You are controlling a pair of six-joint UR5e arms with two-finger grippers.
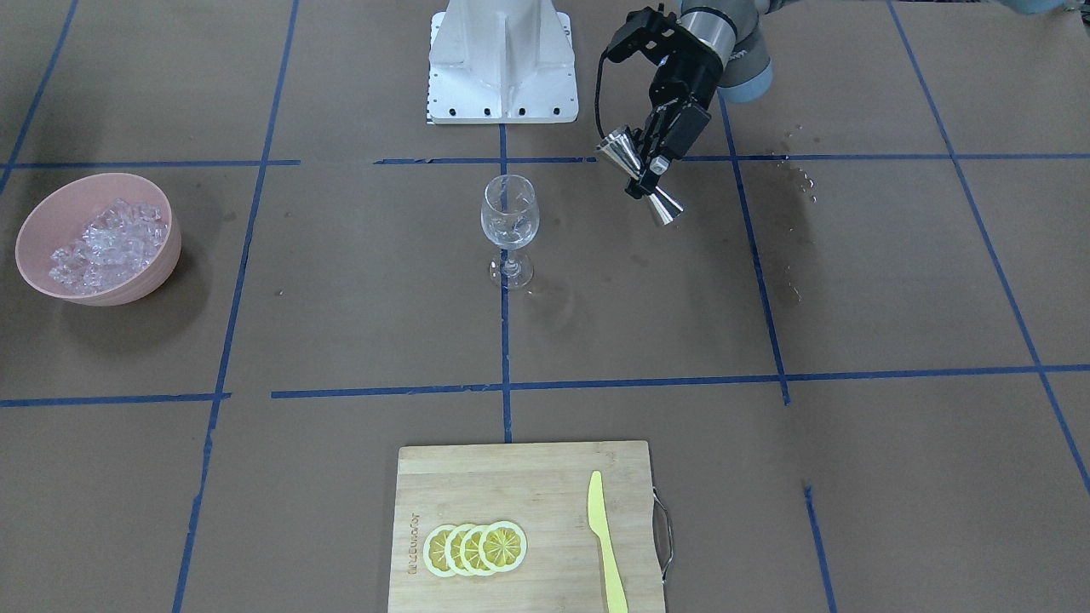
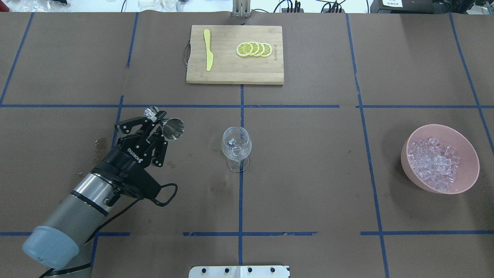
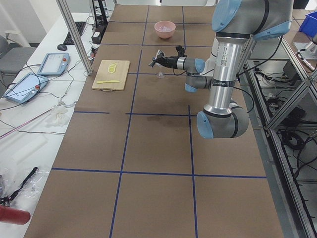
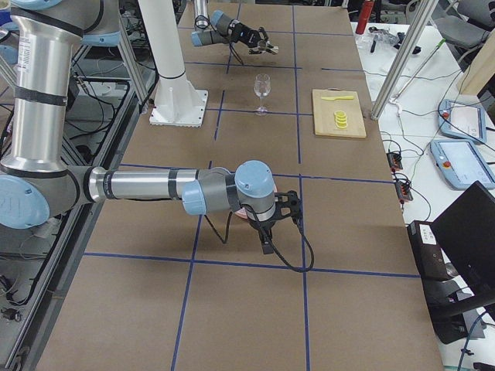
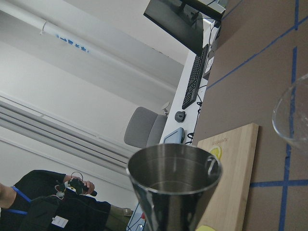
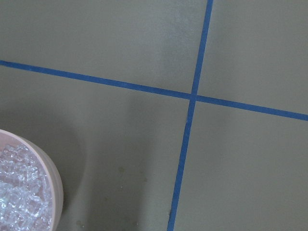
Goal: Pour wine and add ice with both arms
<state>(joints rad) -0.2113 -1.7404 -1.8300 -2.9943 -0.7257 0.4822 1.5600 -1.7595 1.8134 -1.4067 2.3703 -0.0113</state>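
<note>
The left arm (image 2: 77, 208) reached over the brown, blue-taped surface (image 2: 308, 173), and its black end effector (image 2: 158, 123), marked ROBOTIQ in white, was clamped on the waist of a steel double-ended jigger (image 2: 173, 129). The jigger was held off the surface and tipped well over, with its wider mouth turned towards the stemmed wine glass (image 2: 236, 144), near it but not touching. The glass stood upright on a blue tape line in the middle of the surface. The ice (image 2: 434, 164) lay heaped in a pink bowl (image 2: 469, 154) far to the robot's right, well apart from the glass. Across from the robot sat a bamboo cutting board (image 2: 231, 73) carrying four overlapping lemon slices (image 2: 254, 49) and a yellow knife (image 2: 208, 56). Lettering was burnt into the board beside the slices but was too small to read. Wet spots (image 1: 792, 179) marked the surface near the left arm. The right arm (image 4: 147, 185) showed only in the side view, and its end effector (image 4: 280, 207) was open.
</note>
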